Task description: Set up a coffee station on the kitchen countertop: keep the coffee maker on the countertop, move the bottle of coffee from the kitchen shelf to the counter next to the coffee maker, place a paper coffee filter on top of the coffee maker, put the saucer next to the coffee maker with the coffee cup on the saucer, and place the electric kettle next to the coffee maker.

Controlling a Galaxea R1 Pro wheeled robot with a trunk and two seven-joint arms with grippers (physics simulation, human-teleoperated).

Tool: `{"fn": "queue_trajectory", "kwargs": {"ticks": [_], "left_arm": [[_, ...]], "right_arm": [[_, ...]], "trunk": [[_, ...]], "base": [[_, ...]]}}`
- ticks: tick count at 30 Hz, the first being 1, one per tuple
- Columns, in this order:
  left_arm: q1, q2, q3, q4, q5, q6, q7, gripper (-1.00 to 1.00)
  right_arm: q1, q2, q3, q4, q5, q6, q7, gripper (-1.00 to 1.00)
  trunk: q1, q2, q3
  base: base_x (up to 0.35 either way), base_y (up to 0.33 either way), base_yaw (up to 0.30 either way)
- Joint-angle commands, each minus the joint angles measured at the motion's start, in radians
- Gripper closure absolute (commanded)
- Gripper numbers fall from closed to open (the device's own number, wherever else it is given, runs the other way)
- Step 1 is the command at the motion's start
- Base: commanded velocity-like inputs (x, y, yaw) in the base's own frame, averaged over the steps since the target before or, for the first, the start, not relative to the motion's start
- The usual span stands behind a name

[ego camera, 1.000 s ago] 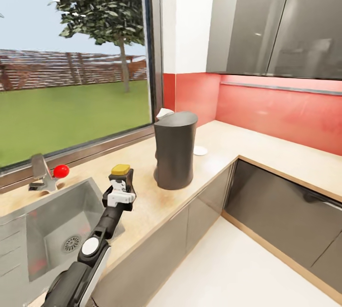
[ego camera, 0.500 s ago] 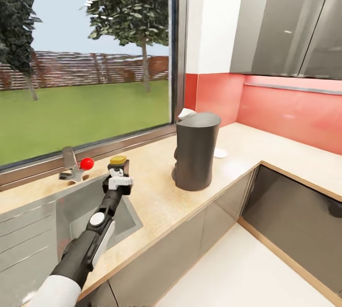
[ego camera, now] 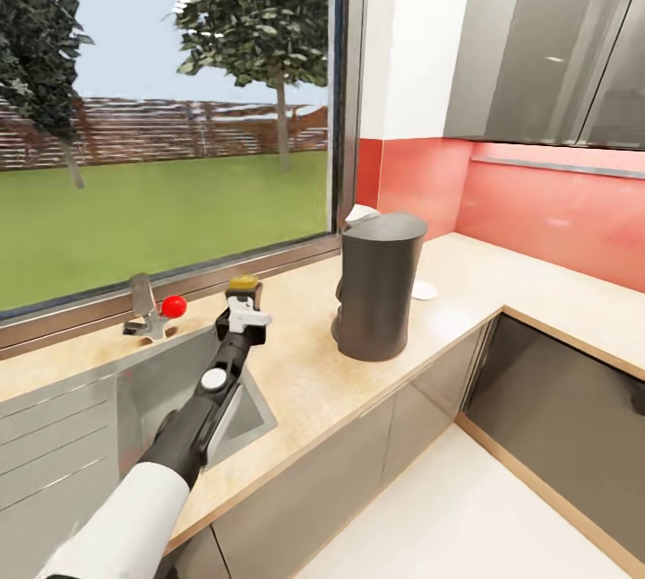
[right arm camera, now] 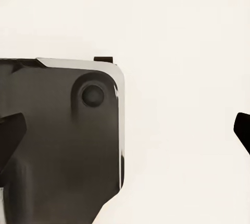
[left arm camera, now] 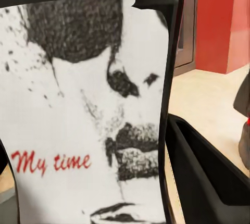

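Left gripper (ego camera: 243,310) clamps the bottle of coffee (left arm camera: 88,114); label reads "My time"; right gripper's state unclear.

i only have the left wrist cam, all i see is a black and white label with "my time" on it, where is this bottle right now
Observer: The left gripper holds the bottle of coffee over the kitchen countertop, beside the sink.
Operator: how does the coffee maker sit from there
Observer: The coffee maker stands upright on the countertop, off to the bottle's right in the head view, with bare counter between them.
Operator: anything near the maker already
Observer: A small white plate, likely the saucer, peeks out just behind the coffee maker.
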Motion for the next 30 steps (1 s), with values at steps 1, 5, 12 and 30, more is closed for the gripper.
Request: {"fn": "queue_trajectory", "kwargs": {"ticks": [1,5,12,30], "left_arm": [[-0.01,-0.001,-0.002,0.009,-0.015,-0.001,0.008,1.0],[-0.07,-0.008,0.002,0.065,-0.031,0.001,0.011,1.0],[-0.066,-0.007,0.004,0.07,-0.035,-0.01,0.011,1.0],[-0.066,-0.008,0.003,0.089,-0.026,-0.016,0.011,1.0]], "right_arm": [[0.0,0.001,-0.008,0.0,0.008,-0.003,0.0,-1.0],[0.0,-0.001,-0.007,0.0,0.008,-0.004,0.0,-1.0],[0.0,-0.001,-0.008,0.0,0.008,-0.016,0.001,-1.0],[0.0,-0.001,-0.01,0.001,0.008,-0.018,0.0,-1.0]], "trunk": [[0.001,-0.002,-0.002],[0.001,-0.002,-0.002],[0.001,-0.002,-0.002],[0.001,-0.002,-0.002]], "base": [[0.0,0.0,0.001],[0.0,0.0,0.0],[0.0,0.0,0.0],[0.236,-0.08,0.0]]}}
